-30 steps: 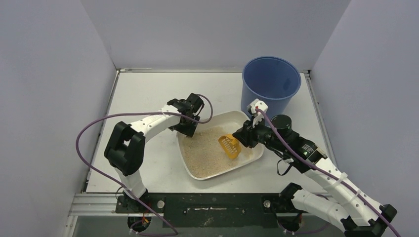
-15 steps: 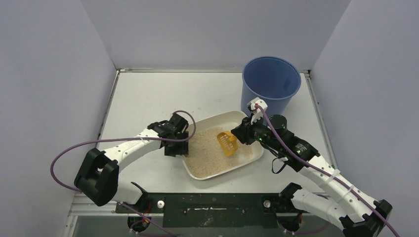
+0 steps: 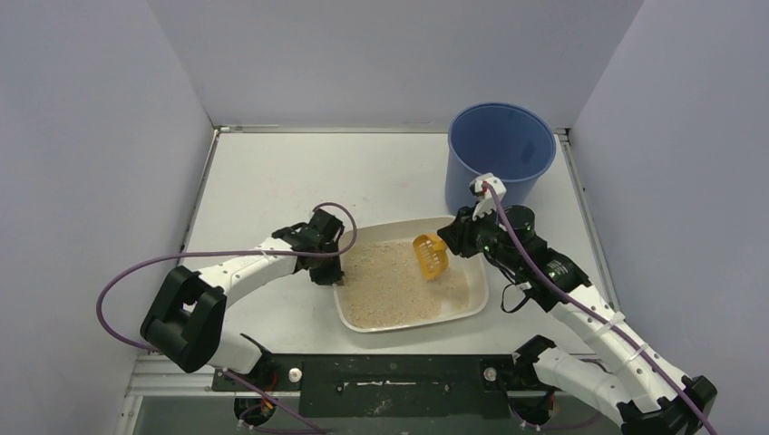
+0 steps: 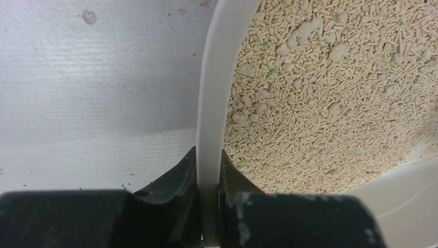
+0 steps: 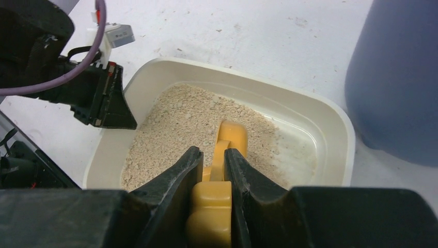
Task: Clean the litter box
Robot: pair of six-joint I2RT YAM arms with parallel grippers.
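Off-white litter box (image 3: 483, 292) lying on the desk (image 3: 272, 172), toward the near edge, between the two arms. Filled with beige pelleted litter, thinner toward the right end, with some larger clumps and a few green specks (plainest in the left wrist view).

Clamped at its left rim by the left hand (image 3: 328, 270): one finger outside on the desk side, the other inside against the litter, both pressed tight on the thin plastic wall.

Closed as well, the right hand (image 3: 451, 240), gripping the handle of an orange slotted scoop (image 3: 430, 256). Held over the far right part of the box, head tilted down toward the litter; cannot tell whether the tip touches it.

Just beyond the box's far right corner, a tall blue bucket (image 3: 501, 149), upright, parted from the box by a narrow strip of desk.
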